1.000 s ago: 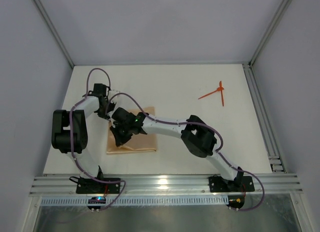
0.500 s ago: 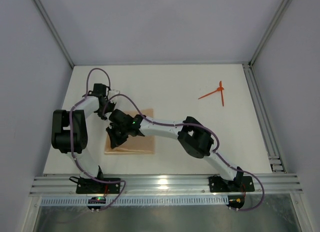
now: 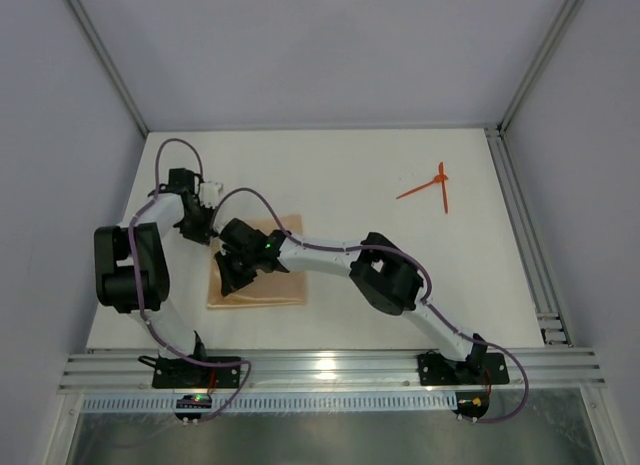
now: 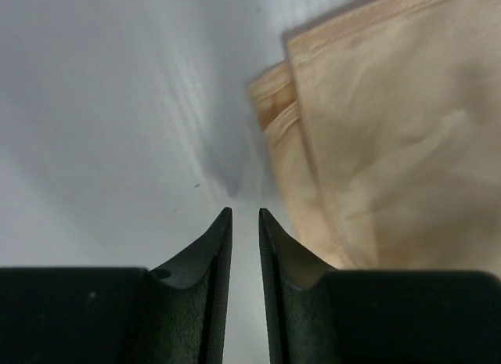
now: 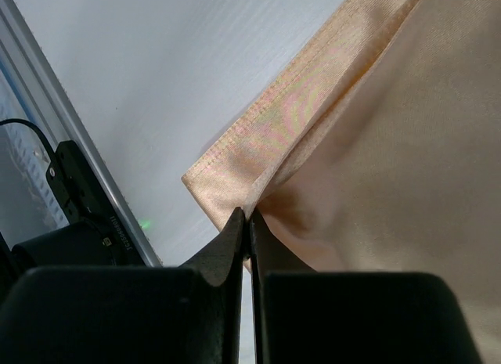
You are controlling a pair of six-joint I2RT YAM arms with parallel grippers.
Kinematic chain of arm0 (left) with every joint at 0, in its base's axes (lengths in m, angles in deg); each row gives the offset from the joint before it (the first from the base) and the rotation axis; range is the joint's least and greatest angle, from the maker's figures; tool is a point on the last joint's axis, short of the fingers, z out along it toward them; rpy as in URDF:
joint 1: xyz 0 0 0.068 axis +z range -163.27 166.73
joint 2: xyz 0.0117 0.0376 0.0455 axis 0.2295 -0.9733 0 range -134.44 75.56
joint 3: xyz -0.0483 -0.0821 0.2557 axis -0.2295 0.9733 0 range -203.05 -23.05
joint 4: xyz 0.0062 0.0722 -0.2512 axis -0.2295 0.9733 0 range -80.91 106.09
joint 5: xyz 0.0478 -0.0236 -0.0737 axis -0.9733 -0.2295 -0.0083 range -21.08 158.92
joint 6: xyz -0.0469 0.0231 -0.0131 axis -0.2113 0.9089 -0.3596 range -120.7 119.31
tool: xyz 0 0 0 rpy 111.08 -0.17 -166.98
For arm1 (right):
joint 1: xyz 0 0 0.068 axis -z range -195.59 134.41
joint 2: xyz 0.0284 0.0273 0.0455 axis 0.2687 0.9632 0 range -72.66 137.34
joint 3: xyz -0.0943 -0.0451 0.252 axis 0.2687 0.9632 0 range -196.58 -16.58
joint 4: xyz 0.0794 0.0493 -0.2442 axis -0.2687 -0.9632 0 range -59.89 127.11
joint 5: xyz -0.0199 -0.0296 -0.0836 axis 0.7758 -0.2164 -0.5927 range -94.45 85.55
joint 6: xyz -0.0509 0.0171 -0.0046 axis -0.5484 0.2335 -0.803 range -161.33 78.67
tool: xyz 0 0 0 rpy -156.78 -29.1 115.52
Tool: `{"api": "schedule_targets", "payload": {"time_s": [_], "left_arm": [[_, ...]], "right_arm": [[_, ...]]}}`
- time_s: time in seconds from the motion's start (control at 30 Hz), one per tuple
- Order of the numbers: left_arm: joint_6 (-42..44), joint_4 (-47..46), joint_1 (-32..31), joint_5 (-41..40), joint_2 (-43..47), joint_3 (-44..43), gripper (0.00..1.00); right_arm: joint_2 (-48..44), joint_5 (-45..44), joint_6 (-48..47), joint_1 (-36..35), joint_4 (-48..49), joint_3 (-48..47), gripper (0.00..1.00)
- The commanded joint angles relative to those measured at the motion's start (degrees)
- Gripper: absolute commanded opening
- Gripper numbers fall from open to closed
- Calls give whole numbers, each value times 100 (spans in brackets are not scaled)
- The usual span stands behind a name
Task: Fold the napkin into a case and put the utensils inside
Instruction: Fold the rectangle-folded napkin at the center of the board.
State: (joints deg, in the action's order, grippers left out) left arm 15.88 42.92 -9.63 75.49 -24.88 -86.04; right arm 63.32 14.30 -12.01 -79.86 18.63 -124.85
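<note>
1. Step in hand (judged): folding. The case is not yet formed, and the utensils have not been loaded.

2. Napkin: lies on the left half of the desk, just beyond the arm bases. It is already doubled. The left wrist view shows stacked hems stepped one behind another at its edge.

3. Right pincer: reaches across from the right base to the napkin's left part. Its fingers are clamped together on a hemmed corner of the cloth. A fold of fabric runs up and away from the tips. Whether the corner is clear of the desk cannot be determined.

4. Left pincer: sits beyond the right pincer, beside the napkin's far left corner. Its fingers are drawn almost together with only a narrow slit between them, and they hold nothing. Bare desk lies under the tips, and the cloth edge is just beside them but not touching.

5. Utensils: two sticks lie crossed at the far right of the desk, well apart from the napkin and both arms.

6. Next move (judged): carry the gripped corner across the cloth to lay the next fold.
   - Keep the clamp firm so the layers do not separate.
   - The left pincer is placed to pin the opposite edge if the napkin drags.
   - Fetch the utensils only once a pocket with an open mouth exists.
</note>
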Motion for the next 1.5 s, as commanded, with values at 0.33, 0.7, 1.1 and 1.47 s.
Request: {"api": "schedule_targets", "payload": {"time_s": [0.33,0.7,1.1,1.47], "left_arm": [[329,468,313,380,552,796,20],[249,625,313,582,218,647,15],[293,792,322,908,201,682,9],[381,713,532,460,490,691,10]], "right_arm": [[-230,50,381,64,529,51,3],[-81,604,284,-59,872,-133,3],[130,736,697,-59,1136,-247,3],[236,719,804,-42,1162,-300,41]]}}
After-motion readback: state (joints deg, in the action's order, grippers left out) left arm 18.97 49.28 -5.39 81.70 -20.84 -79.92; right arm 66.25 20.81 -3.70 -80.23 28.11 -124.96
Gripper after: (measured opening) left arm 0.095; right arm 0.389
